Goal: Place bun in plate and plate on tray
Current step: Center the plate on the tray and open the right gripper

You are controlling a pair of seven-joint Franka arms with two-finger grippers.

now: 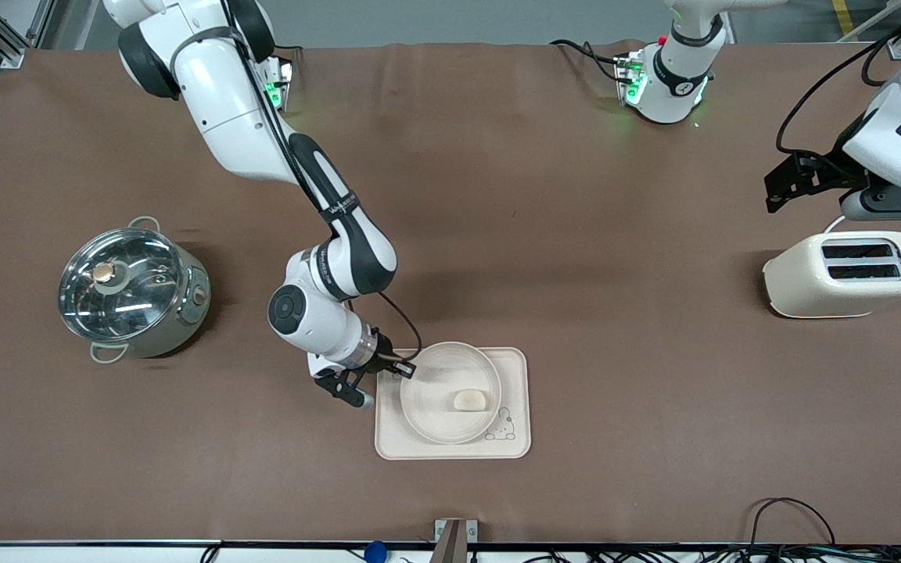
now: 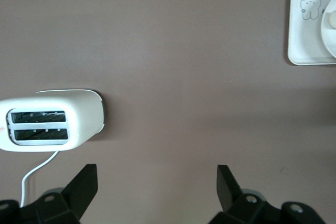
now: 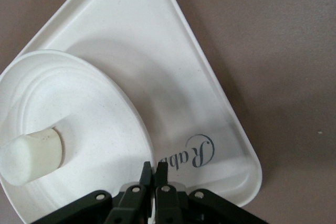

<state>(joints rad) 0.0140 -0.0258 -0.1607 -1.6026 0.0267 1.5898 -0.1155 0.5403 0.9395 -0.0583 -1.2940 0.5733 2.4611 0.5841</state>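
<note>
Fingers of the right gripper [image 3: 154, 174] are pinching the plate [image 1: 428, 399] rim; the smooth plate, holding the bun [image 1: 469, 401], is sitting on the tray [image 1: 515, 399]. Left gripper [image 2: 157, 182], fingers apart, is waiting above the toaster [image 1: 845, 274].

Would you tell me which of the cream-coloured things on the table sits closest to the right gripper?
The plate, round and holding the bun; the right gripper is shut on its rim. The tray lies beneath; the toaster stands apart.

The tray [image 3: 173, 72] carries the printed script "Rabb", legible in the right wrist view; the remaining letters are covered by the plate [image 3: 79, 129] rim. A small rabbit drawing [image 1: 504, 426] occupies one tray corner. The arm's lettering is too small to read.
</note>
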